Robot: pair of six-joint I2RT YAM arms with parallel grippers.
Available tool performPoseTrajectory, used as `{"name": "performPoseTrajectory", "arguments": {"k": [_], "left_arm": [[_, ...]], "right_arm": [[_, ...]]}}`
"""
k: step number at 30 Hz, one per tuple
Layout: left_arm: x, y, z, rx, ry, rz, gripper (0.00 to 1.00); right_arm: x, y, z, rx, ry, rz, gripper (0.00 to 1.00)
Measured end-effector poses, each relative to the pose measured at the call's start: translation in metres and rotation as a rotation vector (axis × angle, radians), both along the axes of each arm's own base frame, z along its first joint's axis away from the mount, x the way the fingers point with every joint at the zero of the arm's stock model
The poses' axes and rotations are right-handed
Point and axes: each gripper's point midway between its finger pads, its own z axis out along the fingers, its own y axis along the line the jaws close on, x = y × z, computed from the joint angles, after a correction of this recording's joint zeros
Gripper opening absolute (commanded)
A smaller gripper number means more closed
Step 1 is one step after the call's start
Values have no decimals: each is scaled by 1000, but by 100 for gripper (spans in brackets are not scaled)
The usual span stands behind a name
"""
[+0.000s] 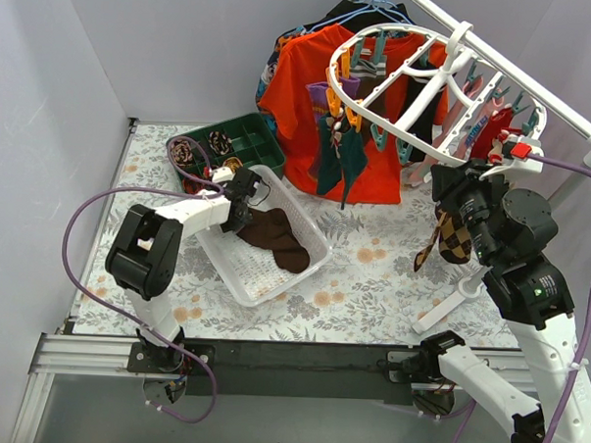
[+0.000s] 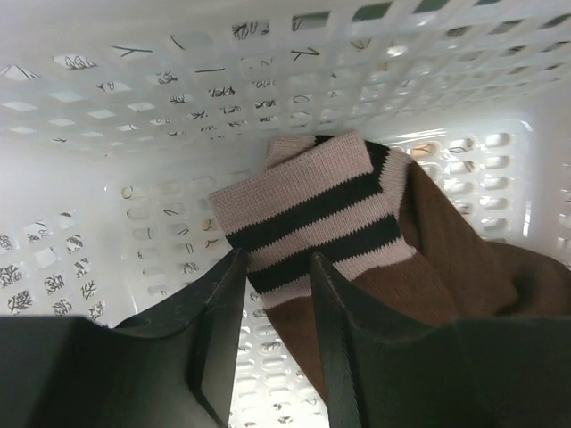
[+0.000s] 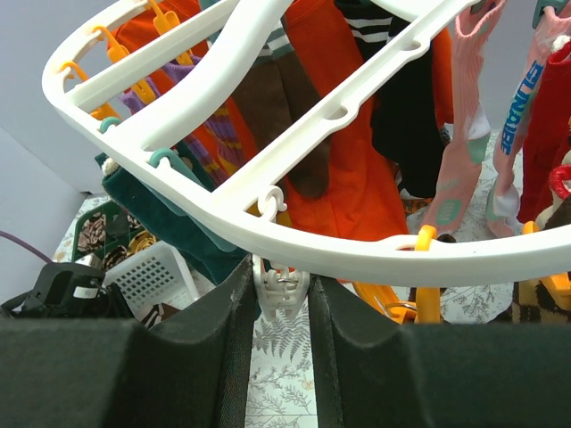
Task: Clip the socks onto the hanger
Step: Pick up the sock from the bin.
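Observation:
The white oval hanger [image 1: 434, 90] hangs at the back right with several socks clipped on it. My right gripper [image 1: 471, 180] is at its near rim [image 3: 357, 250], its jaws pressed on both sides of a small white clip [image 3: 284, 287] under the rim. An argyle sock [image 1: 454, 236] hangs just beside that gripper. My left gripper [image 1: 245, 202] is down in the white basket [image 1: 230, 268], open, its fingers straddling the edge of a brown sock [image 2: 312, 214] with a pink-and-black striped cuff. More brown socks [image 1: 275, 238] lie in the basket.
A green bin [image 1: 242, 133] with rolled sock bundles stands behind the basket. A big orange T-shirt [image 1: 301, 84] hangs behind the hanger. Teal and dark socks [image 1: 343, 155] dangle from its left side. A white rail [image 1: 518, 69] runs across the back right.

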Motion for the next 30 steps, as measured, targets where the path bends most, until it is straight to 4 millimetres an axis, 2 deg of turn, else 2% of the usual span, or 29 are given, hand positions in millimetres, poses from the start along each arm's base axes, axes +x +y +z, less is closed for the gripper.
{"name": "performPoseTrajectory", "arguments": {"k": [3, 7, 12, 16, 22, 25, 30], "left_arm": [[-1, 0, -9, 5, 16, 7, 14], [3, -1, -8, -4, -1, 15, 0], [3, 0, -5, 1, -7, 12, 0], [1, 5, 3, 23, -15, 6, 7], [4, 7, 37, 18, -88, -13, 13], [7, 4, 50, 4, -120, -24, 14], [4, -11, 51, -15, -120, -70, 21]], "right_arm": [[0, 0, 0, 0, 0, 0, 1], [0, 0, 0, -2, -1, 0, 1], [0, 0, 0, -3, -1, 0, 1], [0, 0, 0, -3, -1, 0, 1], [0, 0, 0, -3, -1, 0, 1], [0, 0, 0, -3, -1, 1, 1], [0, 1, 0, -3, -1, 4, 1]]}}
